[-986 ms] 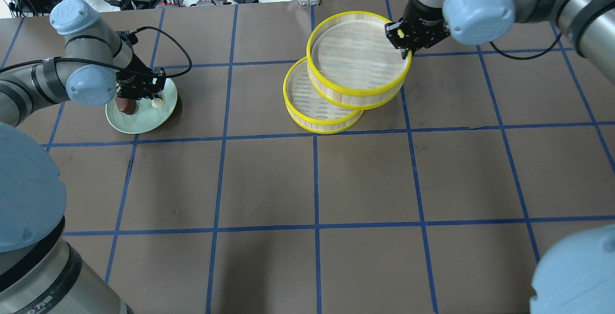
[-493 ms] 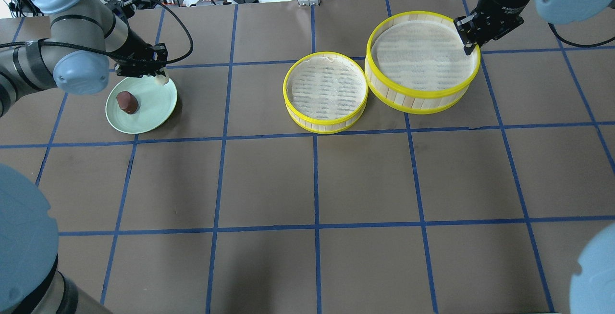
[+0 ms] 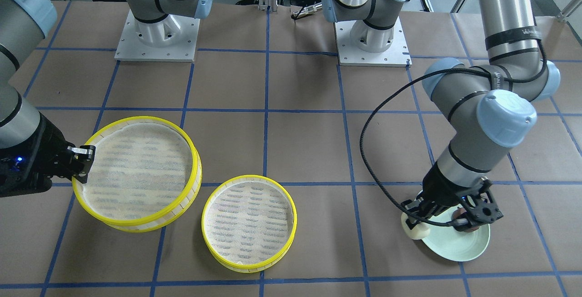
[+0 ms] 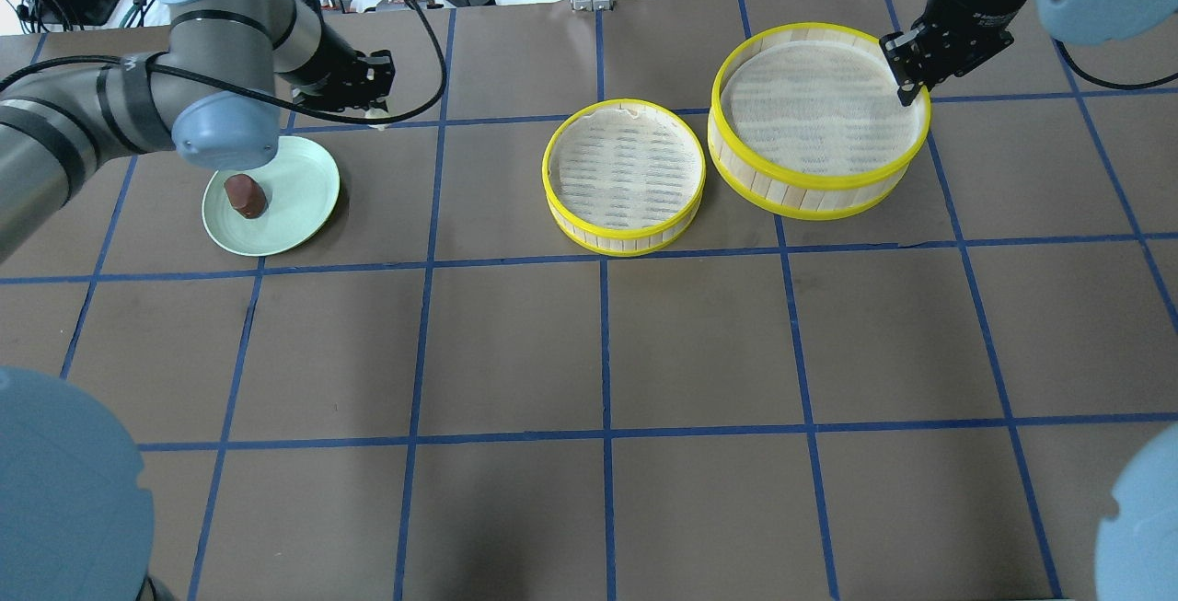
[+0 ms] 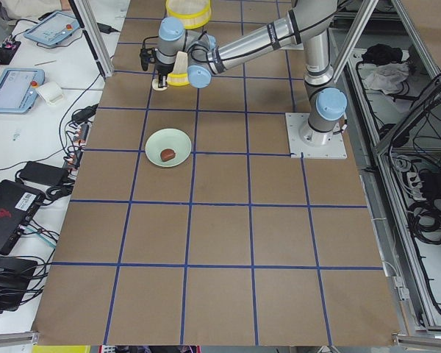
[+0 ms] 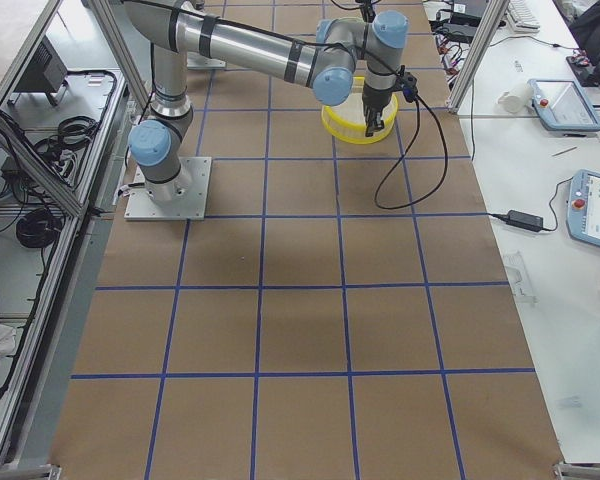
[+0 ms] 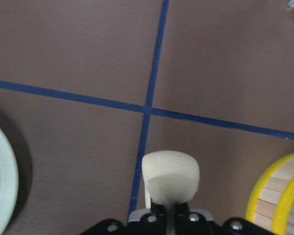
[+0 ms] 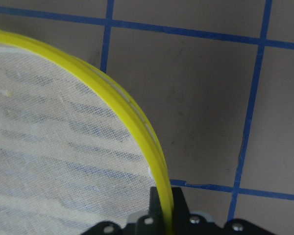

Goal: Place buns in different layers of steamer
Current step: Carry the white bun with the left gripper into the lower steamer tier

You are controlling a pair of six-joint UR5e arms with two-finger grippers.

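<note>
Underneath, brown blue-gridded table (image 4: 699,343); left claw (image 4: 373,104) clamps cream bun (image 7: 170,175), right claw (image 4: 906,90) clamps tray (image 4: 819,185) rim.

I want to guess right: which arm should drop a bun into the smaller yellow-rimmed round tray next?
Probably left. The left gripper holds the pale cream oblong bun; the right gripper is busy, shut on the rim of the larger yellow-rimmed steamer tray.
</note>
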